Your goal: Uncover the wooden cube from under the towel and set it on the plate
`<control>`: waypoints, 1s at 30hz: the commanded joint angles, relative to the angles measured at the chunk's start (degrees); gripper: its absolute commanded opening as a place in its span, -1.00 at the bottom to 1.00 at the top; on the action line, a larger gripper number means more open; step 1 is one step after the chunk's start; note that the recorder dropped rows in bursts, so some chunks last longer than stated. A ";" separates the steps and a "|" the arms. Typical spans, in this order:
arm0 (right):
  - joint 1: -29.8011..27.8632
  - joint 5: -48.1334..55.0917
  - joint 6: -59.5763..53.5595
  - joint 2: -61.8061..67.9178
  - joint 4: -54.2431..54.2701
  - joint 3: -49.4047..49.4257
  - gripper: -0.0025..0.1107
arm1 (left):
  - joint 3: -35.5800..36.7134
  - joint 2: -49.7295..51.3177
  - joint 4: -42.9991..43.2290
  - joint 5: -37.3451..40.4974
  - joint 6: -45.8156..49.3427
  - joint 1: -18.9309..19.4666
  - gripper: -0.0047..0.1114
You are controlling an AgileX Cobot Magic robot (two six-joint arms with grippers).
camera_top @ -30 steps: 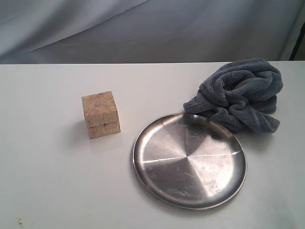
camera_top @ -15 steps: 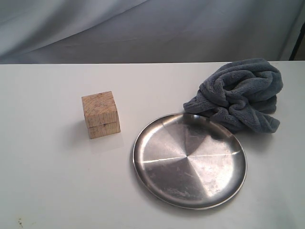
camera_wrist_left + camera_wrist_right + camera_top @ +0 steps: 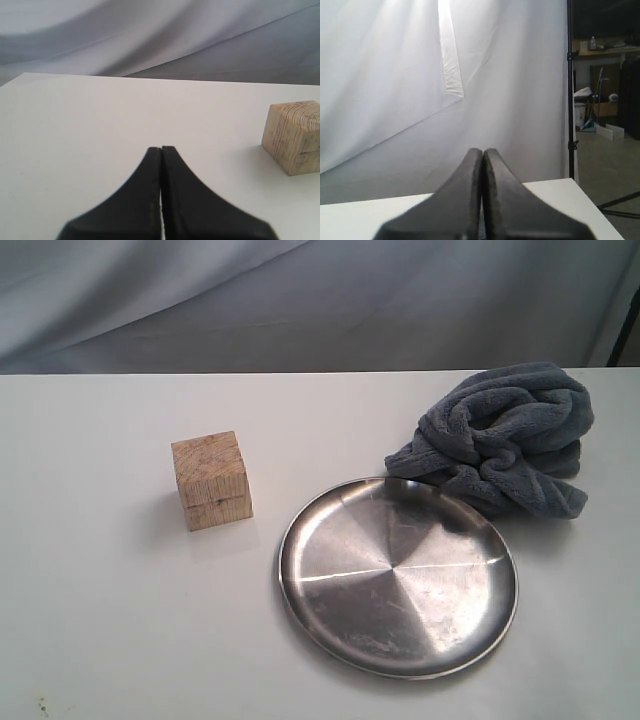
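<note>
Uncovering done: wooden cube [image 3: 211, 480] stands bare on table [image 3: 100, 630], beside plate [image 3: 398, 575], not touching; towel [image 3: 505, 437] bunched at plate's far rim; left gripper [image 3: 161, 150] and right gripper [image 3: 483, 151] both pressed together, empty; remaining: grasp cube, place on plate.

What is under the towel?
Not the cube: it stands bare on the table, left of the plate. The towel lies bunched beyond the plate; whatever its folds cover cannot be seen.
</note>
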 commanded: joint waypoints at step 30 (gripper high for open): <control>37.97 27.00 -48.57 86.13 46.67 -55.01 -0.85 | 0.23 -0.24 0.01 -0.41 -0.15 0.07 -0.92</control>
